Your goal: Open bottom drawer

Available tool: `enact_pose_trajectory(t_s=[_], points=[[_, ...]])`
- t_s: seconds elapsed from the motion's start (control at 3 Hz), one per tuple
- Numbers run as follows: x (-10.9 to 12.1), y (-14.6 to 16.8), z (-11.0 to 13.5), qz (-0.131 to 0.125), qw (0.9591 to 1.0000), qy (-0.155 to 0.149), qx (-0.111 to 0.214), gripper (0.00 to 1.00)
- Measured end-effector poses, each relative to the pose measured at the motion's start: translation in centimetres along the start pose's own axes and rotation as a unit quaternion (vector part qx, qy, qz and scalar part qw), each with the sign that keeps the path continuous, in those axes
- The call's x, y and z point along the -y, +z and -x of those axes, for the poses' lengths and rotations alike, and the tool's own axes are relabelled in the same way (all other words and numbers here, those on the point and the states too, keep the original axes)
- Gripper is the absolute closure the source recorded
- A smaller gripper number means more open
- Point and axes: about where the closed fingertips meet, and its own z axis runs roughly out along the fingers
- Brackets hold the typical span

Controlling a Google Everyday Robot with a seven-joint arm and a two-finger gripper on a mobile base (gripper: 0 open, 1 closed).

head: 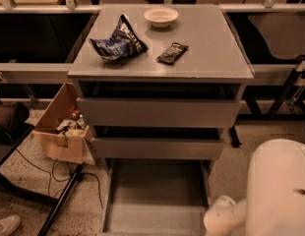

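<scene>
The low, shallow grey tray of the bottom drawer (155,195) is out in the open, slid forward across the floor well past the two drawer fronts above it. Its bare floor is plain to see, and its front edge reaches almost to the bottom of the view. The mid-sized grey drawer front (157,148) and the tall grey drawer front (157,112) both sit pushed in under the flat grey desk (206,58). On the desk lie a crumpled blue snack bag (118,44), a small white bowl (161,16) and a dark wrapped bar (172,53), all apart from each other.

The robot's white arm (222,219) hangs low at the drawer's front right corner, just beside it. Whether the gripper is released or clenched on anything I cannot tell, nor whether it touches the drawer.

To my eye the opening is done, or as good as done. All that seems left is to let go, if it holds the drawer at all, and draw the arm clear.
</scene>
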Motion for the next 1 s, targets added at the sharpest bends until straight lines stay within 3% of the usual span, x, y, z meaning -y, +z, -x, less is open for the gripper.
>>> enact_pose_trajectory(t_s=[0.33,0.67,1.0], points=[[-6.11,0.62,-3.79,0.054,0.9982,0.020,-0.020,0.84],[-6.14,0.63,-3.77,0.054,0.9982,0.019,-0.020,0.53],[-6.14,0.63,-3.77,0.054,0.9982,0.019,-0.020,0.30]])
